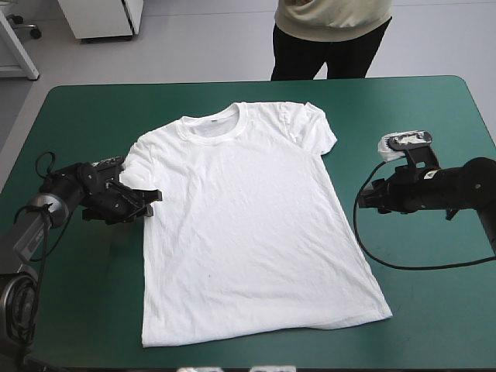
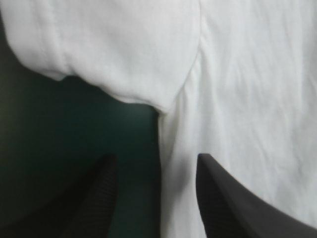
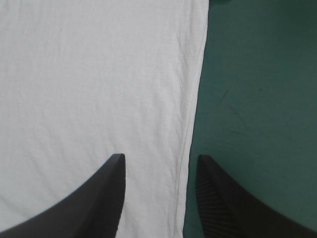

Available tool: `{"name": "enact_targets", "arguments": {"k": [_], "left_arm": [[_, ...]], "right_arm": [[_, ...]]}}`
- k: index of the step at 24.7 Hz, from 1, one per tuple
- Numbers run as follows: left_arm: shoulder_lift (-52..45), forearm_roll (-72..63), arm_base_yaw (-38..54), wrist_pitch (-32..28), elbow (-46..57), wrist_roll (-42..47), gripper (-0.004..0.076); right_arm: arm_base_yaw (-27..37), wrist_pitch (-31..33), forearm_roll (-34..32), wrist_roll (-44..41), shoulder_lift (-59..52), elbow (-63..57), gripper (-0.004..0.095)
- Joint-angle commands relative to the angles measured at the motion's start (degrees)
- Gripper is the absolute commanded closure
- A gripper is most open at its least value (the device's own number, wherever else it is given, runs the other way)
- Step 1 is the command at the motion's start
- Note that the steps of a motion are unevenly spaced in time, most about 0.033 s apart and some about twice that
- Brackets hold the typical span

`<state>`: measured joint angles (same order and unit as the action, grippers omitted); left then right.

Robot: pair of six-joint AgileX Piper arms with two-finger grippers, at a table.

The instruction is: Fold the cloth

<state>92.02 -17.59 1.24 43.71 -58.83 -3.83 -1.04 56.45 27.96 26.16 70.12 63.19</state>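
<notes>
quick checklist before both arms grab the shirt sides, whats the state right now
1. T-shirt spread flat on the table: ok.
2. Left gripper open, with the shirt's side edge between its fingers, just below the sleeve: ok.
3. Right gripper open, with the other side edge lined up between its fingers: ok.
4. Fingers low enough to pinch the cloth: not yet, the right ones are still too high.
5. Hem fully on the table: ok.
</notes>
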Motion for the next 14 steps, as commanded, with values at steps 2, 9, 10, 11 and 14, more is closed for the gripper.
{"name": "enact_targets", "arguments": {"k": [2,9,10,11,14], "left_arm": [[1.49,-2.78,-0.35,0.03,-1.60,-2.99,0.0369],[4.54,1.40,-6.19,1.12,-1.60,-5.53,0.0486],[4.58,3.46,-6.54,1.22,-1.60,-4.74,0.0525],[4.58,7.17,-7.01,1.63,-1.60,-2.15,0.0630],[4.58,9.34,-6.89,2.16,-1.60,-1.09,0.0731]], "right_arm": [[0.27,-3.90,1.97,0.61,-1.02,1.88,0.0488],[0.27,-4.67,0.74,0.88,-1.02,2.15,0.0490],[0.27,-4.55,0.74,0.88,-1.02,2.15,0.0490],[0.27,-4.55,0.71,1.42,-1.02,2.15,0.0490],[0.27,-4.73,0.83,2.76,-1.02,2.15,0.0490]]}}
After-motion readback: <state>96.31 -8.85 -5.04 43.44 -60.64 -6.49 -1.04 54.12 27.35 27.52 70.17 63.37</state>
